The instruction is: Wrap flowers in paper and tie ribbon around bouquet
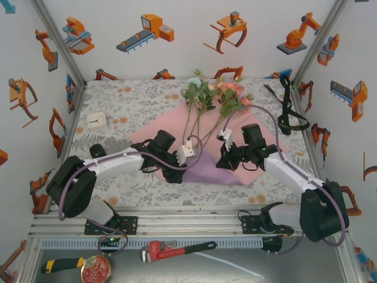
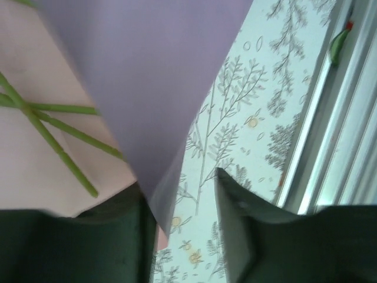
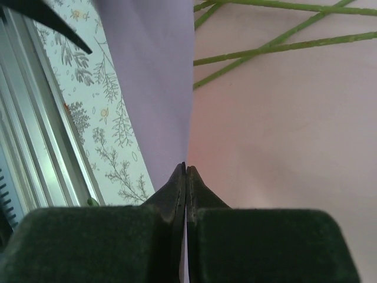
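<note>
Folding the paper [image 1: 207, 170] over the flowers [image 1: 215, 97] on the counter [image 1: 135, 94], my right claw [image 3: 186, 172] is clenched on its lilac flap; my left claw [image 2: 179, 197] is released, the flap's edge between its jaws. I should pull across snugly, low, without dragging the stems.

The flowers [image 1: 213, 97] lie on the paper [image 1: 209, 171] in the middle of the table [image 1: 118, 100], blooms toward the far side, the ribbon [image 1: 288, 112] lies right of them, and a wrench [image 1: 174, 250] lies before the arm bases.
</note>
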Available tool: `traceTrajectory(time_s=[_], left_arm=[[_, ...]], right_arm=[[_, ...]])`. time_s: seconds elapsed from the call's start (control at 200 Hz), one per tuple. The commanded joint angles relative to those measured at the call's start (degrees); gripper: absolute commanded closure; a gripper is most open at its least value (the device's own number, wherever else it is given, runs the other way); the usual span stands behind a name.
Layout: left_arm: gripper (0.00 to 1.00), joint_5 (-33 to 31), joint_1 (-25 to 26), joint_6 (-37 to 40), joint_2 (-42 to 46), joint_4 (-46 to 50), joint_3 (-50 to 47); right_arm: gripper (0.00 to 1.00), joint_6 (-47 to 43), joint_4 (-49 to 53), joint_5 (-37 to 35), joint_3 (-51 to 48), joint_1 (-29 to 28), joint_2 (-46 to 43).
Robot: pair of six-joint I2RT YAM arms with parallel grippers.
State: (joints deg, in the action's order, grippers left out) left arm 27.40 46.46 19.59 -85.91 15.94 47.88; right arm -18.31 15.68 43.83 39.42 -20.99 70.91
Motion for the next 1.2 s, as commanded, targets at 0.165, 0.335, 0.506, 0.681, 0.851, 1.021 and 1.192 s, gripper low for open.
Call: traceTrajectory(time_s=[0.165,0.335,0.506,0.681,0.851,1.021,1.192], left_arm=[[0.22,-5.0,-0.4,-1.4,-0.3,1.2,2.0],[0.21,-5.7,-1.7,-4.3,1.1,3.6,5.5],[0.27,-10.3,-1.9,-12.0,3.6,9.1,10.1],[0.53,-5.1,-1.9,-16.4,0.0,5.1,10.1],[0.64,-3.6,-1.9,-14.0,-8.6,2.9,11.7],[0.68,-4.5,-2.0,-13.9,-13.0,1.3,11.2],[0.67,-5.2,-1.9,-15.6,-13.0,-0.1,10.9]], right_arm=[[1.0,2.7,4.5,-6.1,4.3,-0.4,4.2],[1.0,4.7,15.0,-9.7,9.9,-0.4,12.1],[1.0,11.6,8.1,-15.2,8.6,-0.4,13.4],[0.93,13.8,8.9,-18.9,11.9,-0.7,18.0],[0.73,19.1,11.7,-22.0,16.4,-0.6,20.6],[0.63,25.6,17.9,-29.1,18.4,-1.1,13.5],[0.63,33.2,15.9,-31.5,17.9,-9.8,6.9]])
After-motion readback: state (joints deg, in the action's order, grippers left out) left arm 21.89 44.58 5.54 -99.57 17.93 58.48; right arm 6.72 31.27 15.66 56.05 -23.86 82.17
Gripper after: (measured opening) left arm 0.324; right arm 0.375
